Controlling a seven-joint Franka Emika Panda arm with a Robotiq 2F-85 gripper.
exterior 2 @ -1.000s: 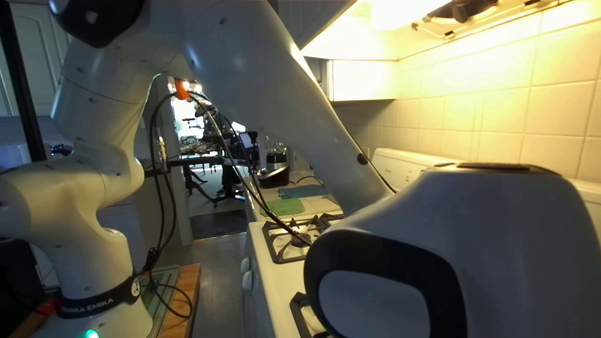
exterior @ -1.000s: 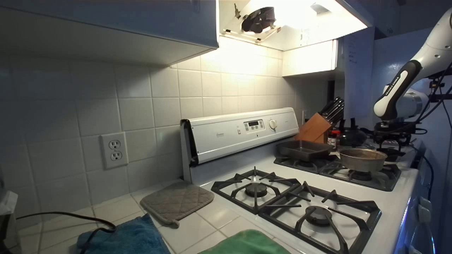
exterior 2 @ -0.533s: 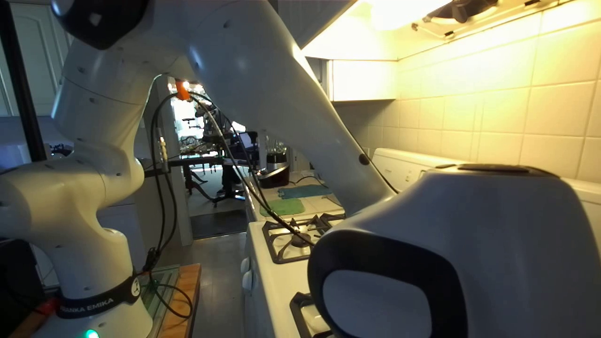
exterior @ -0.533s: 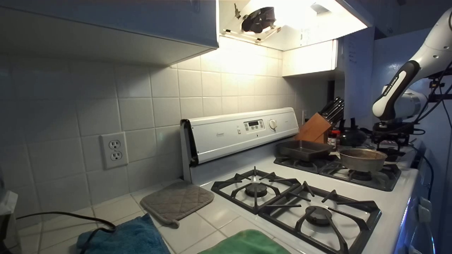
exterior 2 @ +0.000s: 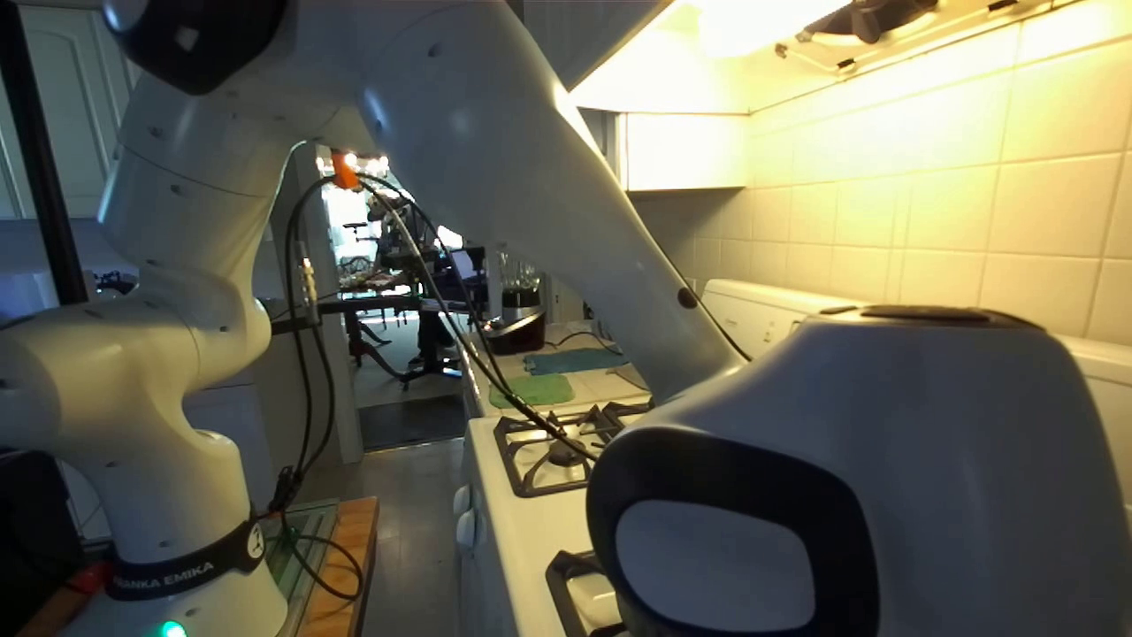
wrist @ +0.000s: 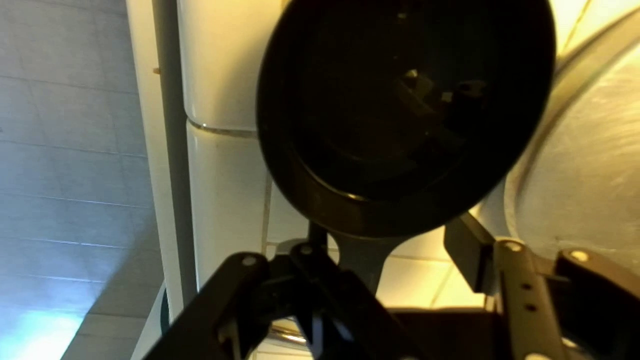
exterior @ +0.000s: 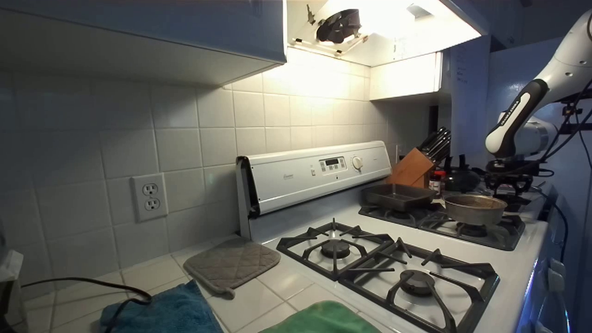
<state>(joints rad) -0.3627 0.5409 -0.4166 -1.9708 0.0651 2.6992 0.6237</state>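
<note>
Skillet, blk, sits on tiled counter nr its edge, handle twd end effector. Jaws spread wide, handle betw. them, clear of one finger; can't tell if it touches the other. Big shiny round item, partly out of view, just R of skillet in wrist view. In an exterior view, round metal pan & rect. dark pan sit on stove, knife block behind latter.

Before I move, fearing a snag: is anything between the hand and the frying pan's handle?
Nothing visible: in the wrist view, the handle of the black frying pan shows between the fingers of the open hand; depth is unclear.
</note>
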